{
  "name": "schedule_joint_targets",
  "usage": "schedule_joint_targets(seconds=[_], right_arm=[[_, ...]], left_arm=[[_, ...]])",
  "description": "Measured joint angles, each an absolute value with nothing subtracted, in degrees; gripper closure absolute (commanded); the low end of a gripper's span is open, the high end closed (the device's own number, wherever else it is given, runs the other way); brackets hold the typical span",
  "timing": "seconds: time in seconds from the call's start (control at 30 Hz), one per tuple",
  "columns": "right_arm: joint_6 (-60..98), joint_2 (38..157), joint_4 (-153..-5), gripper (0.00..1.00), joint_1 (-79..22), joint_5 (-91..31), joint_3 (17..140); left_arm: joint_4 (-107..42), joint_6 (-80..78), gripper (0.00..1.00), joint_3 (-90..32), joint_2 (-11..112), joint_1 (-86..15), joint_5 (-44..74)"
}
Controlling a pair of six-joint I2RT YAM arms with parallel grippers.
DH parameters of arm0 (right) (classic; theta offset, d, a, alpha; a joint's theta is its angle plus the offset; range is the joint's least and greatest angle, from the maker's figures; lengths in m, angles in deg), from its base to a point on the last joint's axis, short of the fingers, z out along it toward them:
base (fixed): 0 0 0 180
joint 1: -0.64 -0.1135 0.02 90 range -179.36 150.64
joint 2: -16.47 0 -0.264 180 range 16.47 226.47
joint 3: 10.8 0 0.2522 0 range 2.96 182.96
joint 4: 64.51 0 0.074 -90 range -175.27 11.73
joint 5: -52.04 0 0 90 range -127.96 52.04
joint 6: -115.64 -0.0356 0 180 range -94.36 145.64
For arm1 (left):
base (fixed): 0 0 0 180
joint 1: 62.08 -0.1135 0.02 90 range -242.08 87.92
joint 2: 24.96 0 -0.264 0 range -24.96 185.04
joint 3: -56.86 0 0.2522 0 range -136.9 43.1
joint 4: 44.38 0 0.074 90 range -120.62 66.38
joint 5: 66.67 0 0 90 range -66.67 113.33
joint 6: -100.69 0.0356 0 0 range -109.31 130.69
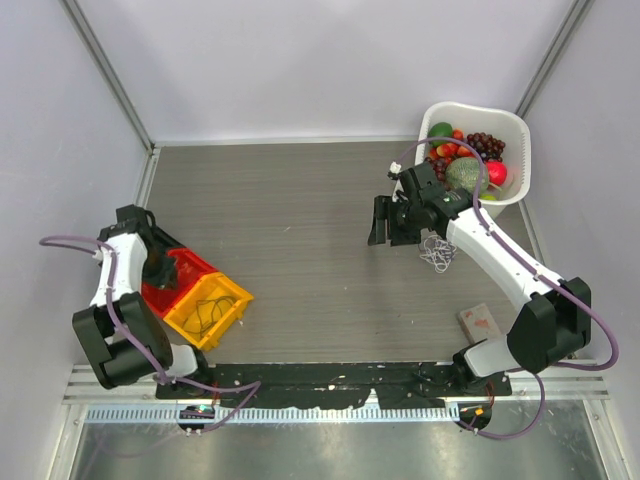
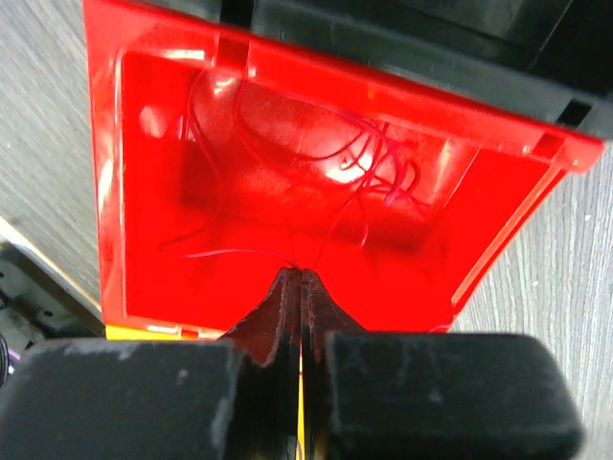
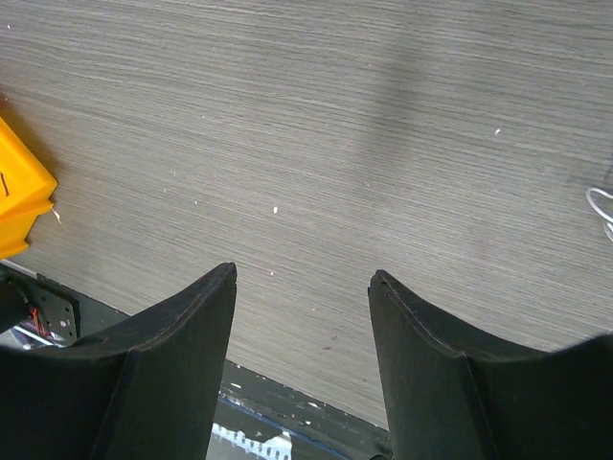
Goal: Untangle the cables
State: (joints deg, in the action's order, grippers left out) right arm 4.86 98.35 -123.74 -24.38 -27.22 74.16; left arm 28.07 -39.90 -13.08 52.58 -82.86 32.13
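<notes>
At eight o'clock on the table [image 1: 300, 200] stand three open bins touching side by side. The red bin [image 2: 105, 192] holds a thin red cable [image 2: 230, 253] in loose loops, and its strands run together at the left gripper [image 2: 300, 283], whose fingers are pressed together on them. The yellow bin [image 1: 235, 295] holds a dark cable [image 1: 205, 316], too fine to trace. At one o'clock a white basket [image 1: 515, 125] is heaped with fruit [image 1: 465, 172]. A white cable [image 1: 437, 252] lies tangled on the bare table at three o'clock, partly under the right forearm; the right wrist view catches only one loop, cut off at its edge. The right gripper [image 3: 303, 273] hangs with fingers spread wide over bare tabletop, holding nothing. From above, the left arm hides part of the red bin. Count: three bins, one basket, three cables.
</notes>
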Motion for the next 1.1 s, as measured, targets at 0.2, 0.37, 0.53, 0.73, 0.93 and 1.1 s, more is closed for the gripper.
schedule_joint_targets(seconds=[0.2,0.37,0.53,0.73,0.93,1.1], right_arm=[[4.8,98.5,-124.2,0.37,-24.4,-27.3,75.2],[4.3,98.7,-124.3,0.37,-24.4,-27.3,75.9],[3.4,100.3,-125.0,0.37,-24.4,-27.3,76.5],[2.5,102.0,-125.7,0.37,-24.4,-27.6,78.4],[1.2,103.1,-127.2,0.37,-24.2,-31.8,80.3],[-1.2,104.9,-128.2,0.37,-22.3,-34.8,81.1]], left_arm=[[22.8,-39.0,1.00,-11.8,55.7,-87.0,31.2],[18.4,-37.4,1.00,-11.5,60.8,-88.0,31.3],[17.8,-35.3,0.84,-11.4,59.8,-87.0,31.9],[19.2,-33.3,0.46,-11.4,46.0,-84.7,33.2],[19.7,-31.8,0.27,-11.4,37.2,-77.2,34.2],[21.0,-31.2,0.22,-11.5,36.6,-70.4,36.4]])
